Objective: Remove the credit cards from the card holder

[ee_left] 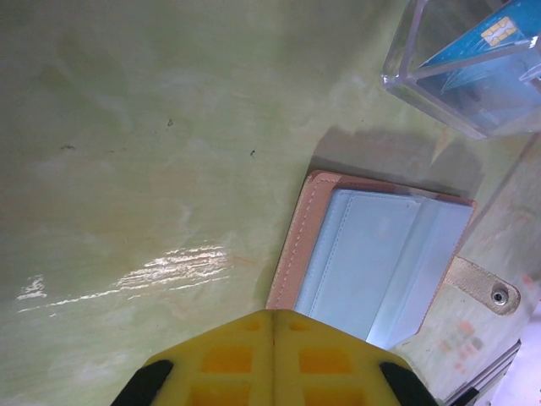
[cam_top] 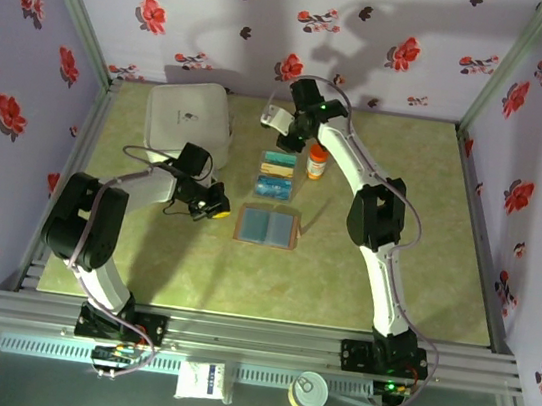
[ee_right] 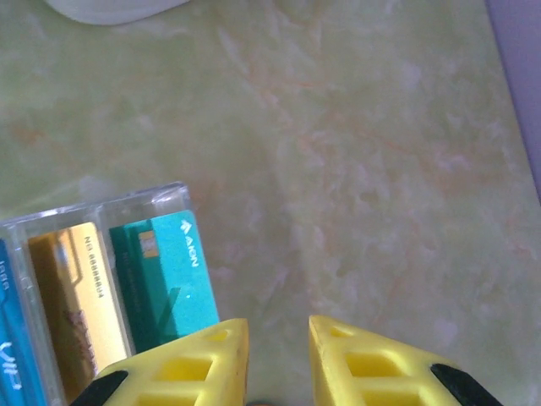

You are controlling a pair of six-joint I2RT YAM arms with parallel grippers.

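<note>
The card holder (cam_top: 268, 227) lies spread open on the green table, blue-grey inside up with a brown rim; its panels (ee_left: 380, 262) look flat and its snap tab points right. The credit cards stand in a clear plastic box (cam_top: 277, 174): a teal one (ee_right: 165, 279), a gold one (ee_right: 76, 304) and a blue one (ee_right: 13, 355). My left gripper (cam_top: 218, 203) is shut with nothing in it, its tip (ee_left: 273, 315) just left of the holder's rim. Over the far end of the box, my right gripper (cam_top: 295, 138) is open and empty (ee_right: 277, 326), beside the teal card.
A large white square container (cam_top: 190, 121) sits at the back left. An orange-capped bottle (cam_top: 316, 161) stands right of the clear box (ee_left: 465, 68). Flowered walls close in the table on three sides.
</note>
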